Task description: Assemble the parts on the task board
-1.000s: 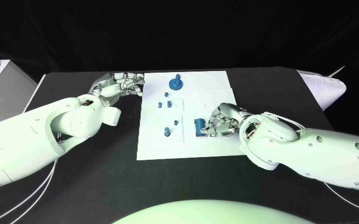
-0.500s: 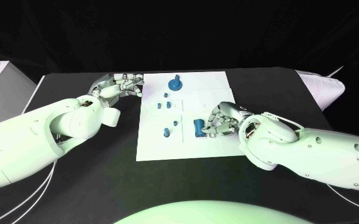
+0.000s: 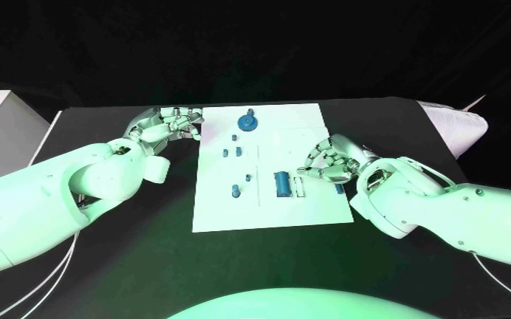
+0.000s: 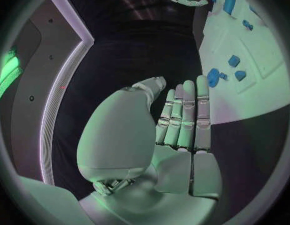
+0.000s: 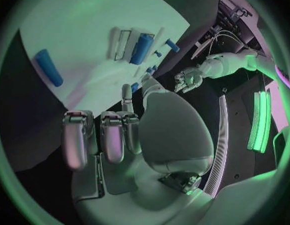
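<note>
Task board (image 3: 287,208) with seven blue parts (image 3: 282,182), two empty hands (image 3: 330,162).

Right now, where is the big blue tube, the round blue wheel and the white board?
big blue tube (image 3: 282,182), head view, its middle.
round blue wheel (image 3: 248,120), head view, its disc.
white board (image 3: 303,131), head view, bare surface.

Left arm enters from the left side, left hand (image 3: 167,122) raised at the board's left edge, fingers (image 4: 184,116) straight and held side by side, nothing held. Right arm enters from the right side, right hand (image 3: 328,160) raised near mid-table, fingers (image 5: 111,135) loosely curled, thumb apart, palm empty, nothing gripped.
</note>
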Robot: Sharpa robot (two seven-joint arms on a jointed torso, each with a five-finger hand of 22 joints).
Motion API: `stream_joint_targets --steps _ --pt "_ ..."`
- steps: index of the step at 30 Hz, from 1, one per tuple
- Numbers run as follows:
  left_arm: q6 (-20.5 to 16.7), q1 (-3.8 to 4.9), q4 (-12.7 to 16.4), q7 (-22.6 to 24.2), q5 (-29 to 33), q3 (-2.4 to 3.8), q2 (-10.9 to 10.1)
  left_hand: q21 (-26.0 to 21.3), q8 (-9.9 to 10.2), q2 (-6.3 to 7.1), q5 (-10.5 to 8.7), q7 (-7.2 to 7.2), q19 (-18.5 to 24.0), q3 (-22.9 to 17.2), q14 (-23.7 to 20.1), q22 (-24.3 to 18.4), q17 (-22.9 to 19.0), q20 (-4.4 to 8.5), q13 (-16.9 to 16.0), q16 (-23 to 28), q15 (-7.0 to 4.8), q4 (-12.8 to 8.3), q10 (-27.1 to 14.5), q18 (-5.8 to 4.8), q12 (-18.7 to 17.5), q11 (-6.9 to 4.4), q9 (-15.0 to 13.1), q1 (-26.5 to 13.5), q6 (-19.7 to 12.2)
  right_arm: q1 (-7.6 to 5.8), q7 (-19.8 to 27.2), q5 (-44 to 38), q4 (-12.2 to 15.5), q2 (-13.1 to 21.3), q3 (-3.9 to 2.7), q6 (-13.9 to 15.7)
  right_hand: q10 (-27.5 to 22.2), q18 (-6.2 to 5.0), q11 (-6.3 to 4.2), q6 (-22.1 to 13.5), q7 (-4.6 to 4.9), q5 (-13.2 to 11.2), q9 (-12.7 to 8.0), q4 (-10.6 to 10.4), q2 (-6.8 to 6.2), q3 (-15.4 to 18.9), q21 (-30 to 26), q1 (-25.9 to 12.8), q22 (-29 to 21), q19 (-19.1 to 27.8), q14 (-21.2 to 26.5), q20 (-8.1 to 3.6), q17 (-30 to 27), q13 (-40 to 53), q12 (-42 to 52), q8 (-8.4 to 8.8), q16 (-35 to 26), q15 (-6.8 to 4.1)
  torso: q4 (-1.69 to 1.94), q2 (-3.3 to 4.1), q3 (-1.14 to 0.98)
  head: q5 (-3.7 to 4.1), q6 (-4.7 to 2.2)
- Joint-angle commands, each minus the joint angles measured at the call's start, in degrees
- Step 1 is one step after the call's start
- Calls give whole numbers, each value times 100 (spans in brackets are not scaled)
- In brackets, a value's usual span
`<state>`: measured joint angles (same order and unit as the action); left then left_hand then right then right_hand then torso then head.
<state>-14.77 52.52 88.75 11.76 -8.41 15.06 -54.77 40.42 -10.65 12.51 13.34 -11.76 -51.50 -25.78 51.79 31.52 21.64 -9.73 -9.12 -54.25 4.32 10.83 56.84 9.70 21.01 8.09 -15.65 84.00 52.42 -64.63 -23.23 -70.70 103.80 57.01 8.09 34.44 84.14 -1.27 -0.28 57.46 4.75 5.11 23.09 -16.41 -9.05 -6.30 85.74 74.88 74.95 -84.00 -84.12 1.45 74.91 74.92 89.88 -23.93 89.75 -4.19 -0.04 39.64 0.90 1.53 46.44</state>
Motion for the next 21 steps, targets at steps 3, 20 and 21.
stream_joint_targets --steps 3,20,21 --pt "65 1 16 45 22 3 23 -38 -7 -15 8 -3 -48 13 17 -11 11 5 12 39 6 54 -58 75 39 -1 10 57 -44 -75 179 433 -130 308 -9 -720 586 48 64 -36 5 -6 -37 19 -65 -92 10 242 1393 -536 -588 62 1509 1508 12 79 25 63 -2 -7 7 54 -19" --pt "68 -9 19 53 20 3 33 -38 -7 -15 8 -3 -48 13 17 -11 11 5 12 39 6 54 -58 75 39 -1 10 57 -44 -58 -566 -632 59 985 5 -1251 586 54 35 167 -35 -54 -20 -40 -243 96 45 106 1404 -542 -588 67 1509 1508 12 55 25 45 -5 2 5 188 -29" --pt "69 -10 16 53 20 3 37 -38 -7 -15 8 -3 -48 13 17 -11 11 5 12 39 6 54 -58 75 39 -1 10 57 -44 -54 -602 -664 61 989 6 -1242 586 53 32 178 -39 -52 -17 -41 -243 114 43 75 1404 -541 -588 66 1509 1508 12 52 25 43 -5 0 5 190 -29"
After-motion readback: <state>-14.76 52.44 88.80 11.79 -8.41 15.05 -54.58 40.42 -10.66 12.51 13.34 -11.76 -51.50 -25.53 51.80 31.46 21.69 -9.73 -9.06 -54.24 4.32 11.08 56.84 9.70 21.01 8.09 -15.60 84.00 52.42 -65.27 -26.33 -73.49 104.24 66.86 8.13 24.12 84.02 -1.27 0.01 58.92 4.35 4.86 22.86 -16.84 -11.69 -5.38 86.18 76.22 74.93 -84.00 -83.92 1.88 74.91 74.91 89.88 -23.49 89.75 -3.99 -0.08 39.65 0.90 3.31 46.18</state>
